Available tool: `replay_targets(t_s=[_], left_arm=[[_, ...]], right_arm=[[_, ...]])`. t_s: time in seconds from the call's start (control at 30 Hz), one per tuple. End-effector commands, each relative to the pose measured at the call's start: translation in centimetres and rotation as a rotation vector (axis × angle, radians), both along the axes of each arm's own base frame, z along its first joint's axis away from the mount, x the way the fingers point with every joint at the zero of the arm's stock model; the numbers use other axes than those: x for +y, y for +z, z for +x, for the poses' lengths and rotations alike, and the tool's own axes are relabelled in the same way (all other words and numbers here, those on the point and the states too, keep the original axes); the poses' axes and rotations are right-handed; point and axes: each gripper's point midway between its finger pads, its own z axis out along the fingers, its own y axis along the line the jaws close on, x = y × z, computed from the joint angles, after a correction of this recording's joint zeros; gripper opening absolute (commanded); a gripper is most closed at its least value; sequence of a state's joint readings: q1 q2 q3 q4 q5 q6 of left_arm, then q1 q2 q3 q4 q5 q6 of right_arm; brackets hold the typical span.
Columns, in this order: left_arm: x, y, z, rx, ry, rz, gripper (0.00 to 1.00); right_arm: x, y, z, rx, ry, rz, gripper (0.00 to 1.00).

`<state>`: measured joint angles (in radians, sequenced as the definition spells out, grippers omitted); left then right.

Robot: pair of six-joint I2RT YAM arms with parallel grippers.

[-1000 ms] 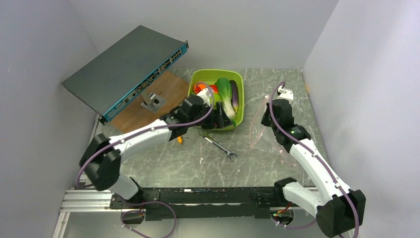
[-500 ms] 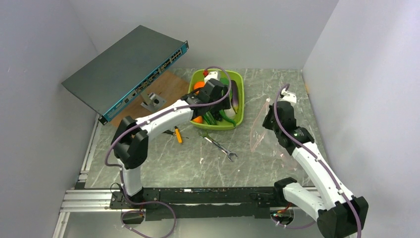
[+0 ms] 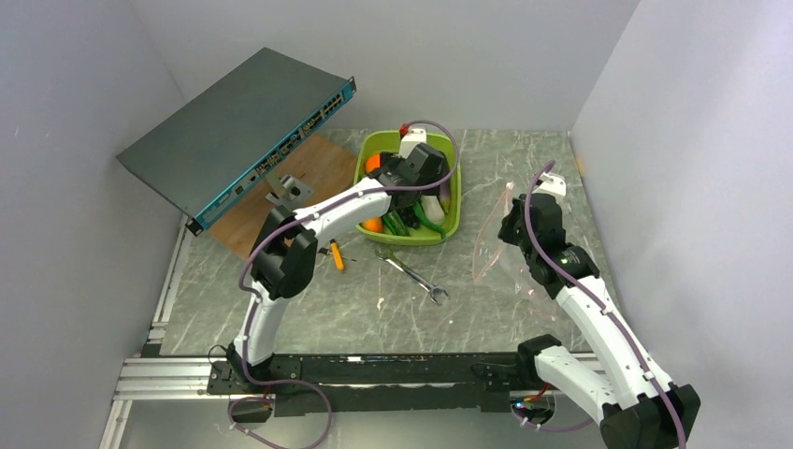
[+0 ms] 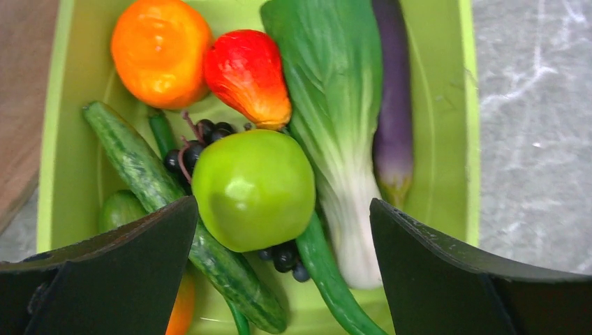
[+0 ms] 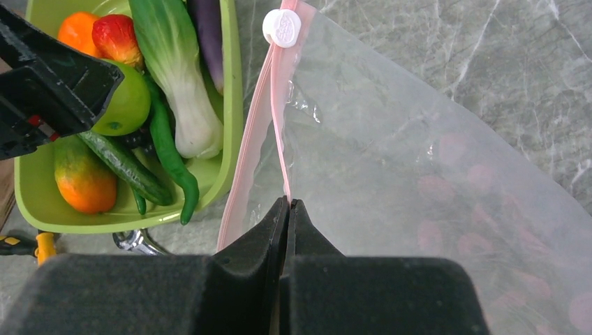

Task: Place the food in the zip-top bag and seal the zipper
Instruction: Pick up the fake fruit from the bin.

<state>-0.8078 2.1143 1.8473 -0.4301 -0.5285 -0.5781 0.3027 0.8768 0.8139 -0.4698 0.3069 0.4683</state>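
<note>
All the food I could see sat in the lime-green tub, at the back-centre of the table. The round green fruit was on top, mid-tub, lying over the dark grapes & the cucumber. The red tomato was just behind it, next to the orange. The bok choy lay alongside, w/ the eggplant btwn it & the tub wall.

The zip-top bag was near the tub, on its right, w/ its mouth edge facing the tub. The zipper ran from my fingers to a white slider at the far end, its two pink lips parted a bit. The slider had an embossed mark, too small to read. The film had faint pink dots, no legible text.

My R gripper had its fingers together, pinched on the zipper strip.

My L gripper was over the tub, fingers wide apart, one on each side of the green fruit. I couldn't tell if they touched it.

Just in front of the tub a silver wrench & an orange-handled tool lay on the marble. To the left a grey network switch was tilted on a stand over a wood board. Its port-side print was too small to read.
</note>
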Motion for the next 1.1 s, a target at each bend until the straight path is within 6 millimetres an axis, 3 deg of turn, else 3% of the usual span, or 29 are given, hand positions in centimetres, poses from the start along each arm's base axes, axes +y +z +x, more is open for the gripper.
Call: replay_targets(t_s=[0.0, 0.13, 0.33, 0.43, 0.53, 0.63, 0.73, 0.93, 1.07], left_arm=[[1.7, 0.7, 1.4, -0.071, 0.082, 0.093, 1.0], [1.0, -0.9, 2.0, -0.041, 0.048, 0.078, 1.0], [1.4, -3.8, 2.4, 0.048, 0.044, 0.039, 0.96], [1.6, -4.1, 2.4, 0.051, 0.028, 0.033, 0.83], [1.8, -4.0, 2.1, 0.067, 0.003, 0.046, 0.63], [1.3, -2.3, 1.2, 0.085, -0.08, 0.038, 0.4], [0.0, 0.3, -0.7, 0.11, -0.205, -0.021, 0.33], [-1.1, 6.7, -6.4, 0.105, -0.437, -0.172, 0.31], [-2.5, 9.2, -13.4, 0.159, -0.651, -0.446, 0.31]], right_arm=[[0.5, 0.9, 0.4, -0.038, 0.016, 0.024, 0.0], [0.6, 0.4, 0.4, -0.024, 0.019, 0.02, 0.0], [0.8, 0.4, 0.5, -0.016, 0.031, 0.019, 0.0], [0.7, 0.4, 0.4, -0.012, 0.031, 0.016, 0.0], [0.5, 0.2, 0.3, -0.008, 0.022, 0.01, 0.0], [0.4, 0.1, 0.3, -0.003, 0.02, 0.007, 0.0], [0.4, 0.0, 0.2, -0.002, 0.018, 0.004, 0.0], [0.5, -0.5, 0.0, -0.011, 0.034, 0.005, 0.0], [1.1, -1.2, -0.1, -0.017, 0.07, 0.017, 0.0]])
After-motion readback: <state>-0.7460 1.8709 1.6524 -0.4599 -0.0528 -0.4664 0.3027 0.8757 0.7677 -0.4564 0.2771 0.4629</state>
